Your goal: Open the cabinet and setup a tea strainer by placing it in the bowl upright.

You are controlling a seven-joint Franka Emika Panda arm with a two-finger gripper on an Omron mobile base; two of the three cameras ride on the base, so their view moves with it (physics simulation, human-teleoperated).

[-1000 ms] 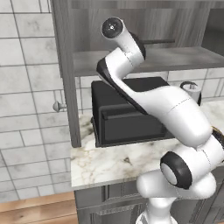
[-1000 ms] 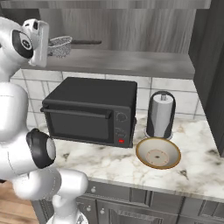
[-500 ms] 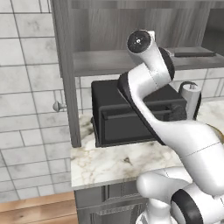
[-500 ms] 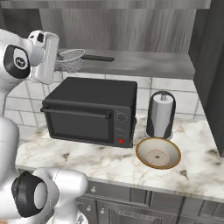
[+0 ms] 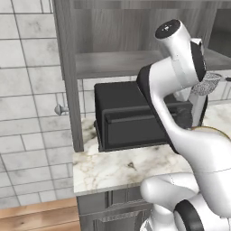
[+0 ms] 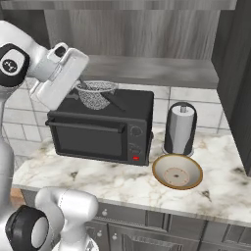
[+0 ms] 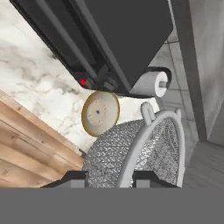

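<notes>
The tea strainer is pinched at its rim by the tool, jaws well apart with the rim and mesh side between them; in the hand view the two dark tips are seen at 6 o'clock with the rim arcing up between them. The strainer is carried in the air above the top of the toaster oven, mesh cup hanging down and mouth up, so it looks kept upright for the drop-in. The thin dark handle is seen sticking out toward 4 o'clock in the right base view.

The cabinet is already open, its grey shelf exposed above the oven. The bowl sits on the marble table, at about 4 o'clock from the strainer in the right base view, just in front of the paper towel roll and beside the oven's right end. In the hand view the bowl is seen at 11 o'clock from the mesh.

Judged step: transfer from shelf to bowl, roughly midway. A move rightward and down past the oven's front corner is still needed. Risk judged: the handle could be caught on the oven or the roll, and the strainer could be tipped on release because of the long handle.
</notes>
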